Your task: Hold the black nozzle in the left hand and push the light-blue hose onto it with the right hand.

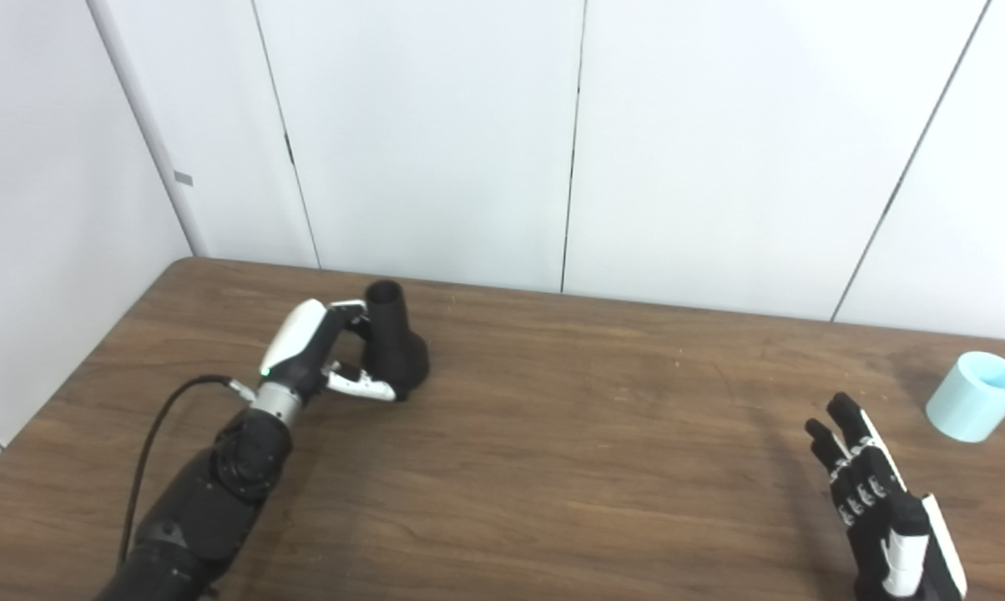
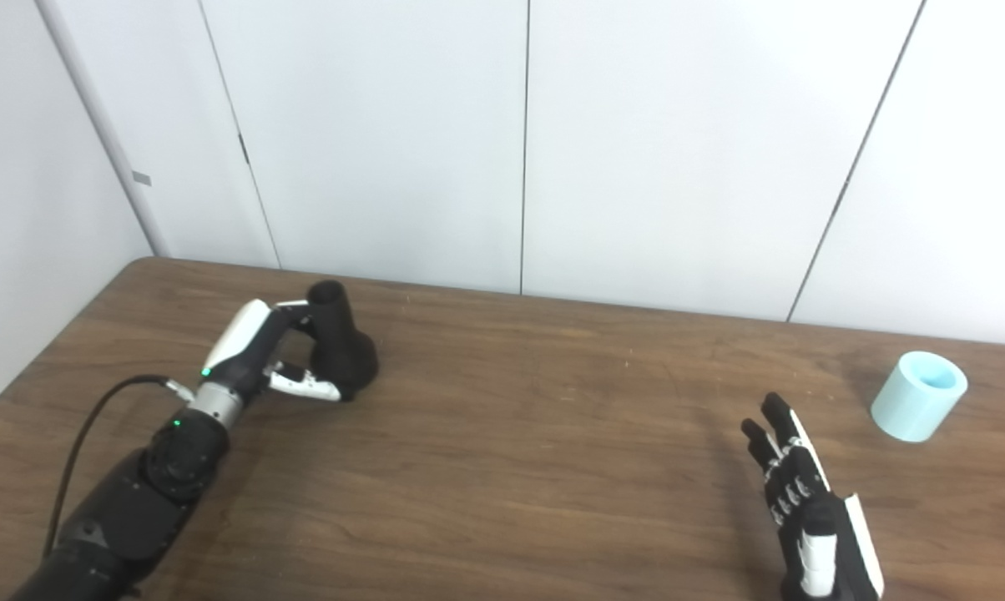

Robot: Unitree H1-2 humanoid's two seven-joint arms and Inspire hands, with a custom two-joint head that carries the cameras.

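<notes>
While the black, flared plastic nozzle (image 1: pixel 394 342) stands upright on the brown wooden counter (image 1: pixel 569 451), toward its far left, my left hand (image 1: pixel 323 351) has its fingers (image 1: pixel 361 386) curled around it; whether the grip is firm yet I cannot tell, and lifting looks undone; the short light-blue hose piece (image 1: pixel 977 396) lies untouched far right; my right hand (image 1: pixel 878 501) hangs open, near it, fingers spread; one nozzle, one hose.

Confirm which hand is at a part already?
The left hand, fingers around the black nozzle. The right hand is open, short of the light-blue hose.
</notes>
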